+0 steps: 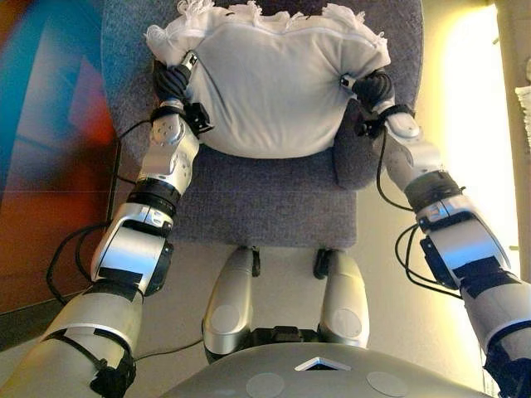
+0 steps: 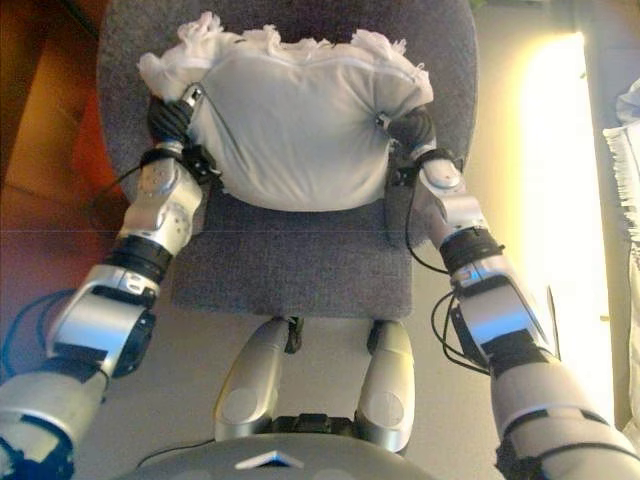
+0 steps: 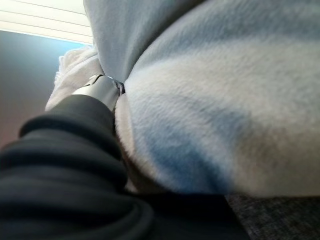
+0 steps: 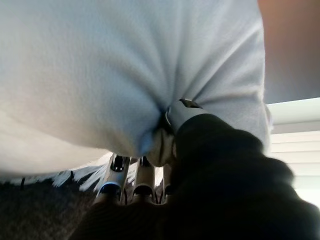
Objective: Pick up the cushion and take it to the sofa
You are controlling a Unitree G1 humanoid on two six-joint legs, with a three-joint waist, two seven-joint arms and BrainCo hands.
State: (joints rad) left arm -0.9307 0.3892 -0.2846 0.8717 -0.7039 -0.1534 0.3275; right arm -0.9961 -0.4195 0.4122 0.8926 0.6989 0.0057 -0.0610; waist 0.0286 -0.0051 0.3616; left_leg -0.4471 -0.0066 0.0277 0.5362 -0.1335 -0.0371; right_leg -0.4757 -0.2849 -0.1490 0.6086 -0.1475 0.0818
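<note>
My left hand (image 1: 176, 76) and right hand (image 1: 371, 85) pinch the white fringed cushion (image 1: 270, 87) at opposite ends — long axis spanning between them — over the grey armchair (image 1: 265, 203) seat.

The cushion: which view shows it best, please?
The left eye view shows the whole cushion, fringe included, on the grey chair between both hands. The right eye view nearly matches. Each wrist view shows only pinched fabric close up.
</note>
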